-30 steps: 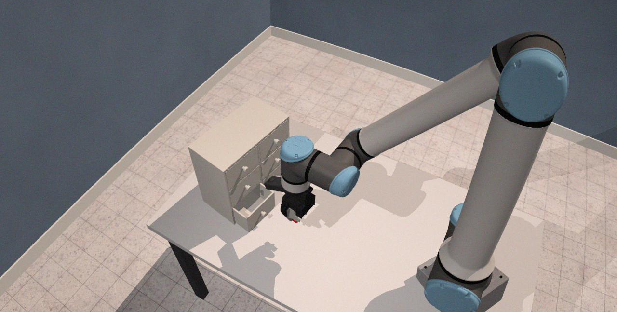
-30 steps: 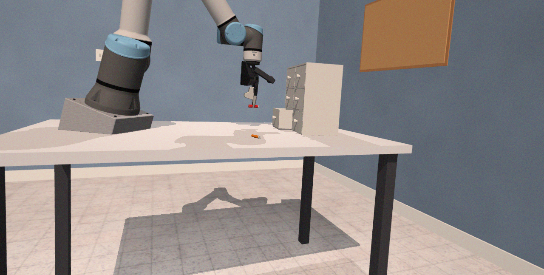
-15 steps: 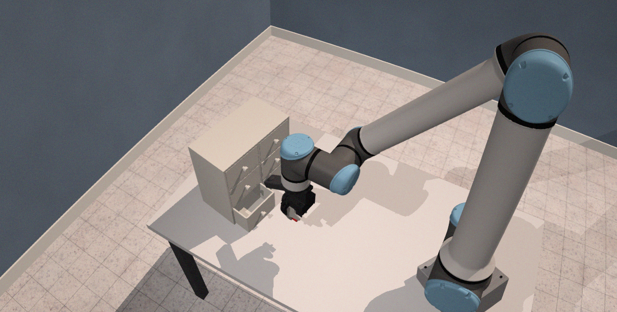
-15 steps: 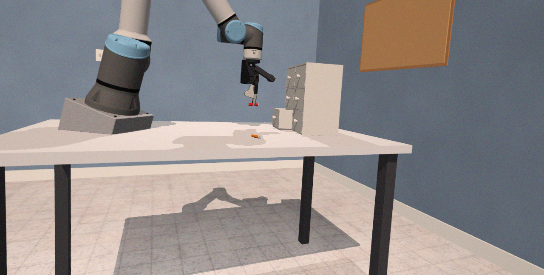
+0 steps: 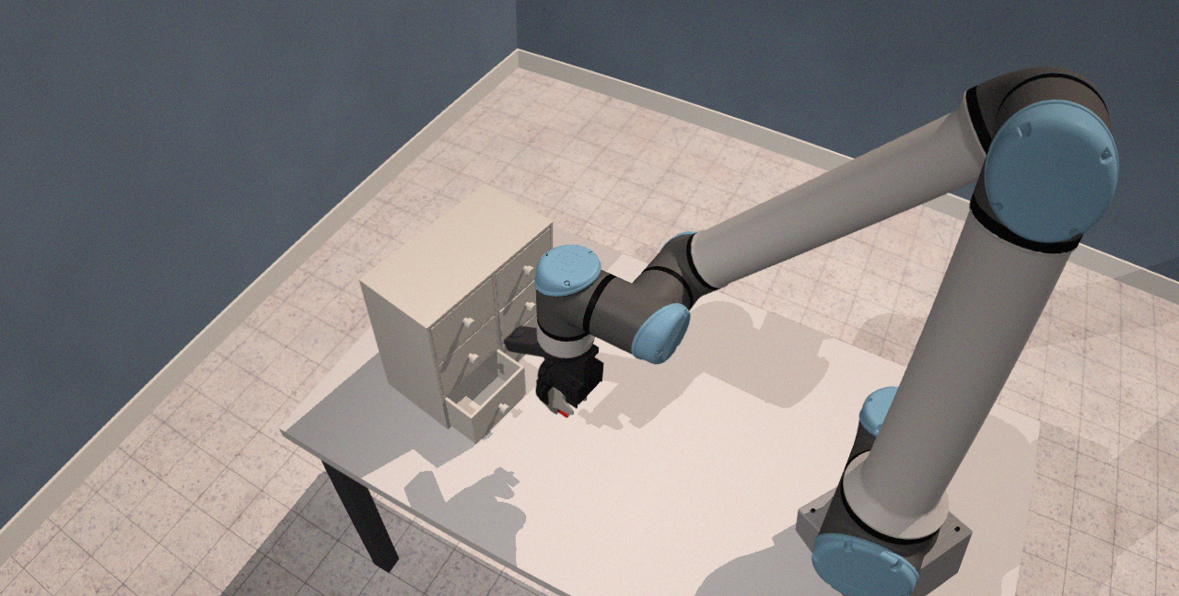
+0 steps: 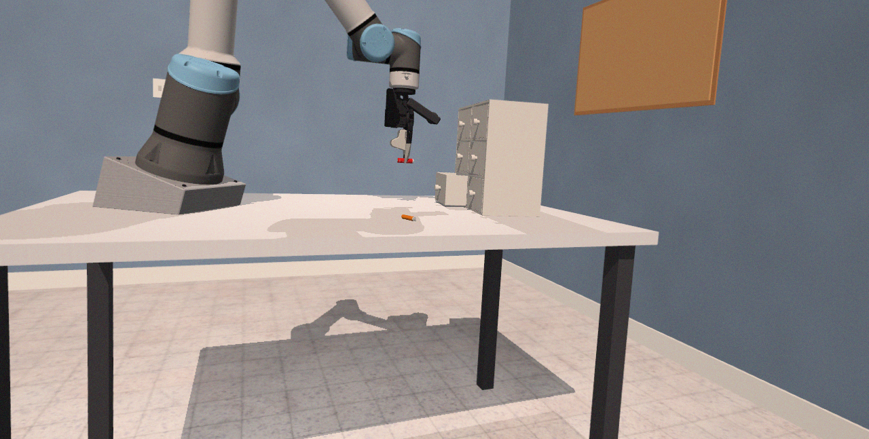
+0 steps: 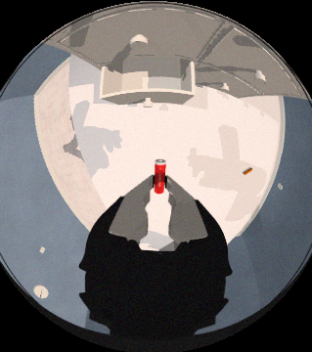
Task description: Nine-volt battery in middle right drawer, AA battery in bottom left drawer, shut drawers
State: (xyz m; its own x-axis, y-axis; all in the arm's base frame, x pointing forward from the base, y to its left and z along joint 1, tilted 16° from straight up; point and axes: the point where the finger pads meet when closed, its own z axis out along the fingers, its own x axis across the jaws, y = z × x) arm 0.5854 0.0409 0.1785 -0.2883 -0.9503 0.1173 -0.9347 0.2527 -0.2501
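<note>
Wrist view: your gripper [image 7: 159,186], nearly closed, pinches the small, rigid, slippery battery [image 7: 160,173]; open drawer [image 7: 147,84] at 12 o'clock.

Tabletop [image 6: 182,229]: smooth, matt, off-white. Chest [image 5: 445,258]: matt beige panels, wood-like, no visible grain. Red battery [image 7: 160,172]: glossy casing, metallic end cap. Hand [image 7: 159,190]: matt black body, dull grey fingers. Arm tubes [image 5: 824,204]: satin grey; joint caps [image 5: 1048,168]: smooth blue plastic. Floor tiles [image 5: 577,155]: rough, speckled.

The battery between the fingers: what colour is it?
Red battery with a silver tip, clearest in the wrist view.
</note>
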